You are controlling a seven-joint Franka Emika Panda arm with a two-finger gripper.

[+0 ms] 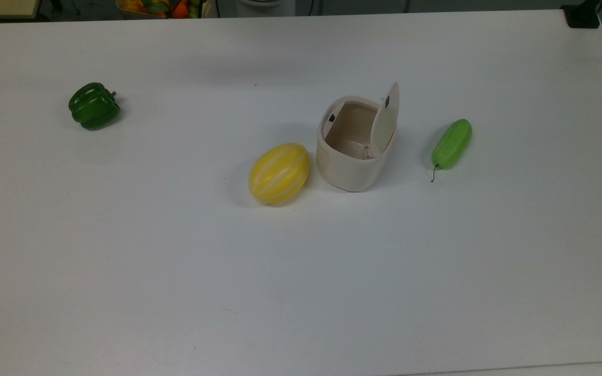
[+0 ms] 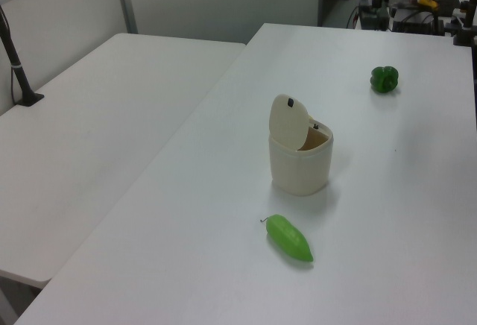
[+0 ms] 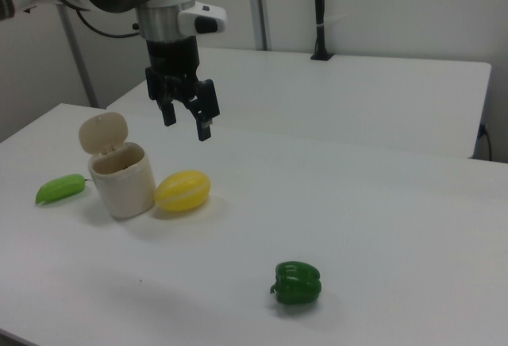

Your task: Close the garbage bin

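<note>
While the wide matte white table [image 1: 175, 271] is sitting in a grey-walled room, the small cream-beige plastic garbage bin [image 1: 350, 162] is standing near its middle, flat hinged lid [image 1: 386, 117] raised. Just beside it is lying a smooth yellow striped melon [image 1: 279, 173]; a light green pod [image 1: 452, 143] near; a glossy green bell pepper [image 1: 94, 106] well apart. The black two-finger gripper [image 3: 187, 121] is hanging above, fingers apart, holding nothing.
</note>
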